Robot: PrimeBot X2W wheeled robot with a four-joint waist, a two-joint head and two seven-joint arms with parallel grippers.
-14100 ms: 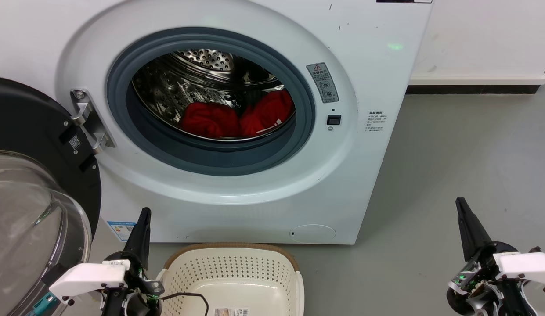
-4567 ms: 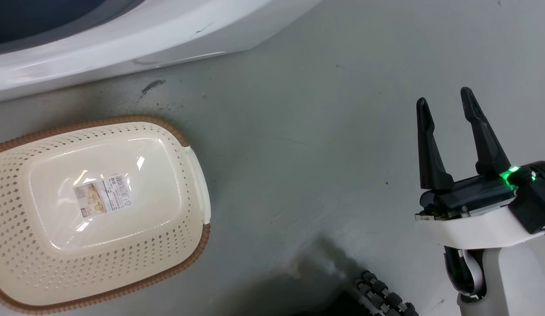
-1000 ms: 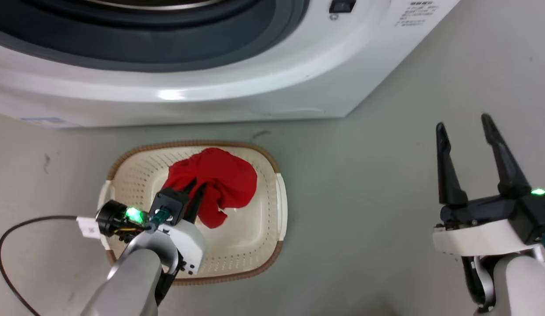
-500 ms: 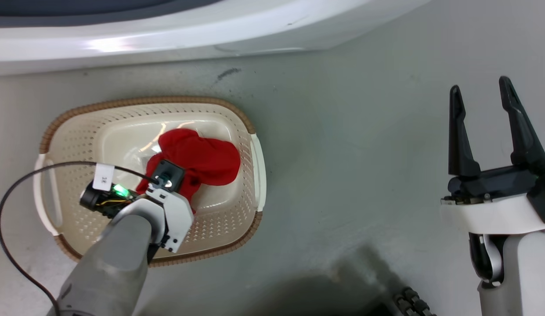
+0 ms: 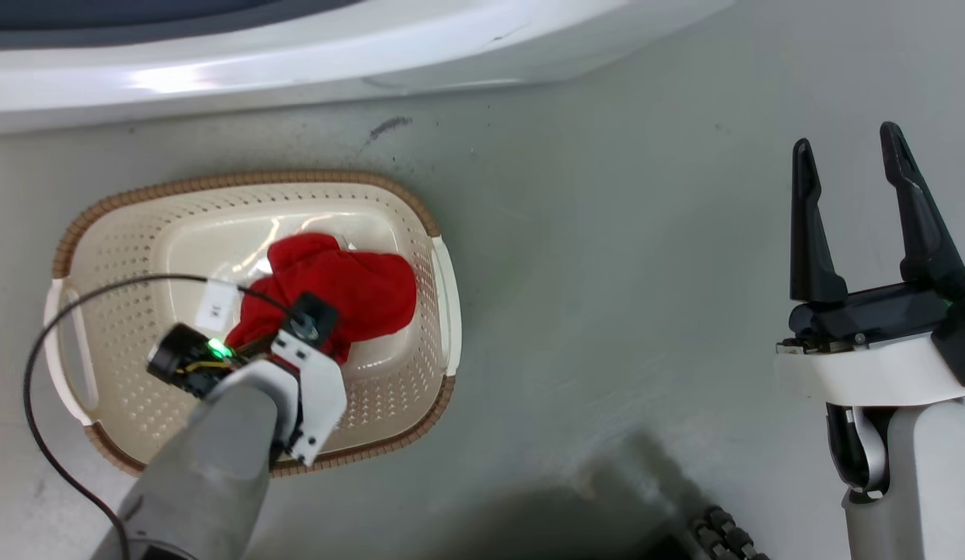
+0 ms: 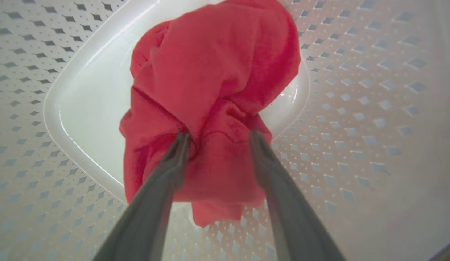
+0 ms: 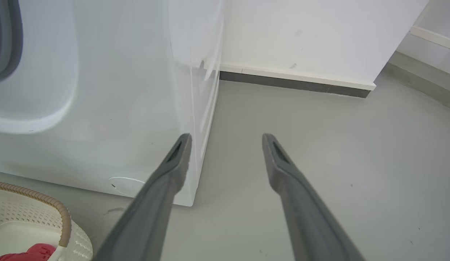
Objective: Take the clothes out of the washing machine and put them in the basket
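Near the basket's (image 5: 241, 180) right wall, head view, a red garment (image 5: 350, 284) lies placed; the right gripper (image 5: 846, 140) hangs wide open over the floor (image 5: 606, 272). Left wrist view: the left gripper (image 6: 217, 136), spread, tips in cloth, grips nothing. The next move is probably to lift clear and return to the washing machine (image 7: 119, 90).

- Smooth grey floor (image 5: 606, 272), matte, with a faint sheen and fine specks.
- A dark scuff (image 5: 389, 126) marks the floor near the top of the head view.
- A soft shadow (image 5: 575, 498) lies at its bottom edge.
- White wall (image 7: 319, 32) behind, with a few small marks.
- Skirting (image 7: 293, 81) where the wall meets the floor: a pale strip over a dark band.
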